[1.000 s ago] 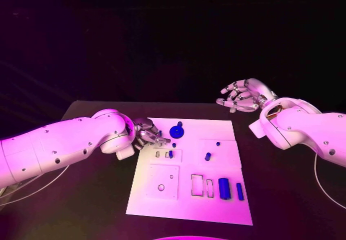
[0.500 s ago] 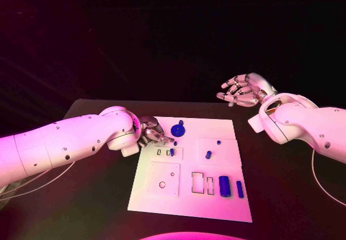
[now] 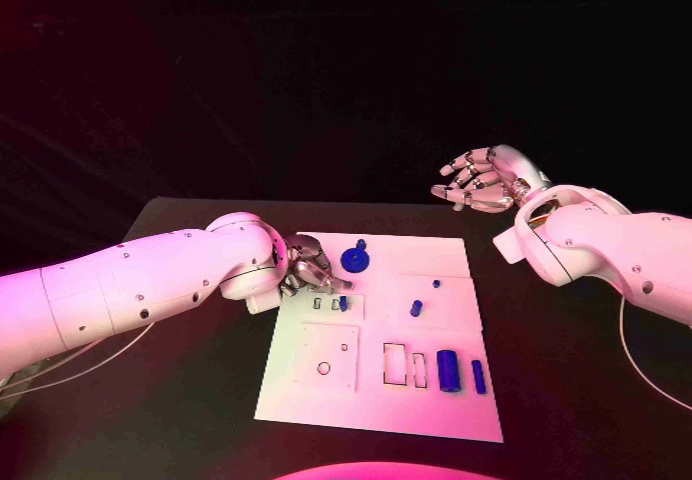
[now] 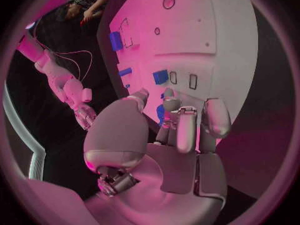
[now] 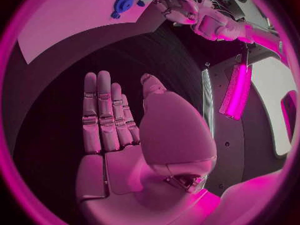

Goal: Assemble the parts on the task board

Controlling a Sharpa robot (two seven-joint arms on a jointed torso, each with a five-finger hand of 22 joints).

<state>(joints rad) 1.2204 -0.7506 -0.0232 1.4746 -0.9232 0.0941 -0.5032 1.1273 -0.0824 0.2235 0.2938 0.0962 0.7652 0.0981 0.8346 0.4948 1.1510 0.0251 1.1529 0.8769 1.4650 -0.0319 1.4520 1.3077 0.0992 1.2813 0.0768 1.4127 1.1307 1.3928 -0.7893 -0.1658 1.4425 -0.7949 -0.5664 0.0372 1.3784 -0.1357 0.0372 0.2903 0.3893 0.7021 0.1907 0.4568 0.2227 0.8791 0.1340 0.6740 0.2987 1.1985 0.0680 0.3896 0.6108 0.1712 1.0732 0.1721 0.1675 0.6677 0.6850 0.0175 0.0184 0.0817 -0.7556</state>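
My silver left hand (image 3: pixel 307 268) curls down over the far-left part of the flat white task board (image 3: pixel 433 400), its fingertips (image 4: pixel 170 106) closing above a small upright blue peg (image 3: pixel 343 302) that stands beside two little slots. I judge this a hover above the peg, not yet a pinch, though the fingers hide most of the gap. My silver right hand (image 3: pixel 480 182) hovers well away, raised above the far side of the black table (image 3: pixel 188 400), fingers loosely apart and holding nothing.

The risk, as I judge it, sits right at my left fingertips. The peg is small and my fingers are broad, so a grip that closes off-centre could tip it or flick it across the board. The slots crowd close to the fingers, and a sideways drag could jam the peg at a tilt rather than seat it. The round blue gear-like disc (image 3: pixel 355 263) lies just beyond my left hand, within reach of a stray knuckle that could nudge it.

Counted on the board: one gear-like disc with a small blue knob just past it; one peg at my left fingers; two small blue pieces (image 3: pixel 417 309) toward the middle; and two long blue bars (image 3: pixel 449 371) lying side by side nearest my body, next to two empty rectangular cut-outs. That makes seven blue parts as far as I can tell.
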